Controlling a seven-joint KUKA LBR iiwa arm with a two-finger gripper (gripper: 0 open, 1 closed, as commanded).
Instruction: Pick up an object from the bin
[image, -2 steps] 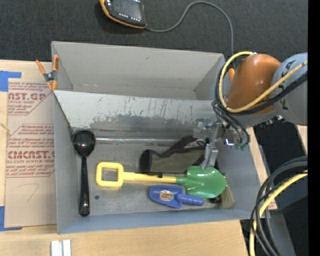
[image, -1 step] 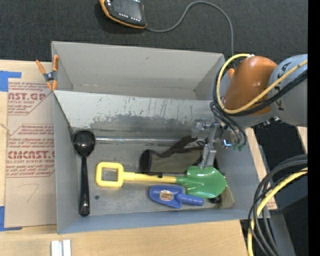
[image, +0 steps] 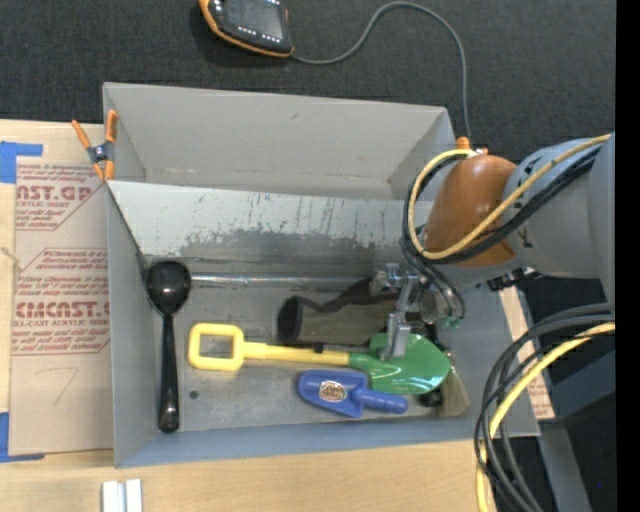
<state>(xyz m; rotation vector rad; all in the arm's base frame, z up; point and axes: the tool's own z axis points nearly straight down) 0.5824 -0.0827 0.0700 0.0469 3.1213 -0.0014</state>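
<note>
— Several things lie on the floor of the grey metal bin (image: 270, 140). What are they?

— By the left wall is a black ladle (image: 167, 345). It is smooth and shiny. Its round bowl is toward the back wall and its long thin handle points at the front edge.

— And the bright one?

— That is a plastic toy spade (image: 300, 353). It lies flat along the front edge. Its yellow handle ends in a square loop near the ladle. Its green blade is wide and glossy, close to the front right corner.

— What is behind it?

— A dull brown roll (image: 330, 322), right against the back side of the spade's stick. It looks soft, maybe cloth, but I can't be sure. One end is dark and round.

— And in front?

— A rounded blue plastic thing (image: 345, 390) with a yellowish patch on its fat end. It lies just beside the green blade, between the spade and the front edge.

— Where is the gripper (image: 400, 335)?

— It is silver metal, and it comes down right at the green blade, near the right wall. Its tip seems to touch the blade.

— Is it open? Does it hold the spade?

— I can't tell how wide it is, or if it has hold of the spade. Above it sits a smooth orange cover (image: 475, 205).
</note>
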